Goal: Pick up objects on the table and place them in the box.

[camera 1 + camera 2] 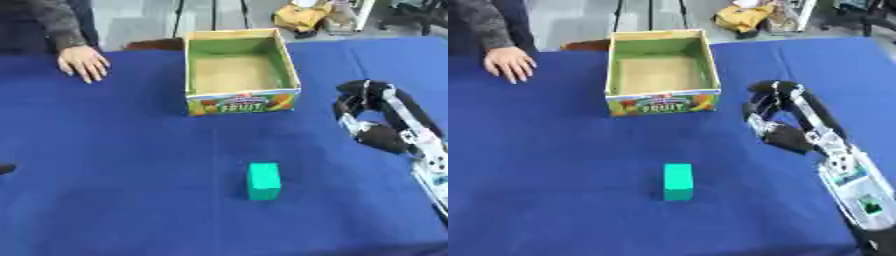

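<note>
- My right hand (785, 127) hung over the blue tablecloth (105, 175) at the right, fingers curled inward and holding nothing.
- The green rectangular block (264, 181), smooth and matte, lay on the cloth nearer me, well apart from that hand.
- The cardboard fruit box (242, 103) stood beyond the block, open-topped, green inner walls, bare brown floor, nothing in it.
- Only a dark tip at the left edge could be my left hand (5, 169); I couldn't tell its state.

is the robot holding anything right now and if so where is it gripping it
Nothing is held. The right hand hangs curled and empty beside the box; the green block lies alone on the table, untouched.
</note>
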{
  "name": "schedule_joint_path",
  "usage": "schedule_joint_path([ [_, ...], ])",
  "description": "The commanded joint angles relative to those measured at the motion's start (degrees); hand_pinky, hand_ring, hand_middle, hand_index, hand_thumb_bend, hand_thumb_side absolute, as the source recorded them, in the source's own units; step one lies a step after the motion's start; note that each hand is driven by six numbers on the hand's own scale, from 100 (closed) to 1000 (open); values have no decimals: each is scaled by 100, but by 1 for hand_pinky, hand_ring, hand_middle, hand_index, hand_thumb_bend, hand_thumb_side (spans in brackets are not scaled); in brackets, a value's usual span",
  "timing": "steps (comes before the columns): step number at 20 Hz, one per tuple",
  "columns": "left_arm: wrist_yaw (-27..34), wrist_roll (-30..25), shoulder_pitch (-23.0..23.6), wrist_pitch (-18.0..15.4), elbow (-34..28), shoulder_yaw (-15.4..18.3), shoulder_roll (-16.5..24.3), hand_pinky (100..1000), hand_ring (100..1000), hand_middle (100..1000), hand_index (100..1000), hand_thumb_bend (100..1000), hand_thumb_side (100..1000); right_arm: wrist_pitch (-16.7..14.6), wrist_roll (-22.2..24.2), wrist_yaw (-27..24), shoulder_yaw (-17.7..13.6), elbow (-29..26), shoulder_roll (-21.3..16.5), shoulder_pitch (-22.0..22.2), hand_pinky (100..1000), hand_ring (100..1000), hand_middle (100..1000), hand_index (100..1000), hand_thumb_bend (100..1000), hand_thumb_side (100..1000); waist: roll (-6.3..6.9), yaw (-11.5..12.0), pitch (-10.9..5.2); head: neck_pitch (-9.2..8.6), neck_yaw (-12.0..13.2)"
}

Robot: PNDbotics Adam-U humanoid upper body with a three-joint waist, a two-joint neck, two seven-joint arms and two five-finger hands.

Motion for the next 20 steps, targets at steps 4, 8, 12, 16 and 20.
schedule_joint_path([
  [4,-11,6,-46,-22,-77,51,52,672,911,751,742,577,715,-21,76,-55,-20,-177,-101,-62,483,557,591,771,234,422,-4,2,-84,3,-7],
  [8,-12,5,-42,-22,-74,51,56,672,911,751,742,577,715,-36,217,-25,33,-200,-147,-88,489,562,598,781,315,362,-7,-1,-92,6,-12],
  [12,-11,-2,-41,-20,-71,44,57,672,911,751,742,577,715,-68,481,24,158,-232,-233,-148,498,572,610,799,353,351,-17,10,-100,11,-21],
  [16,-13,-11,-38,-17,-67,37,63,672,911,751,742,577,716,-115,848,53,354,-258,-377,-249,512,587,628,816,382,360,-29,31,-109,22,-35],
  [20,-15,-20,-38,-14,-63,30,71,672,911,751,742,577,716,-160,1220,86,576,-254,-526,-397,520,598,644,829,398,364,-43,44,-117,39,-46],
])
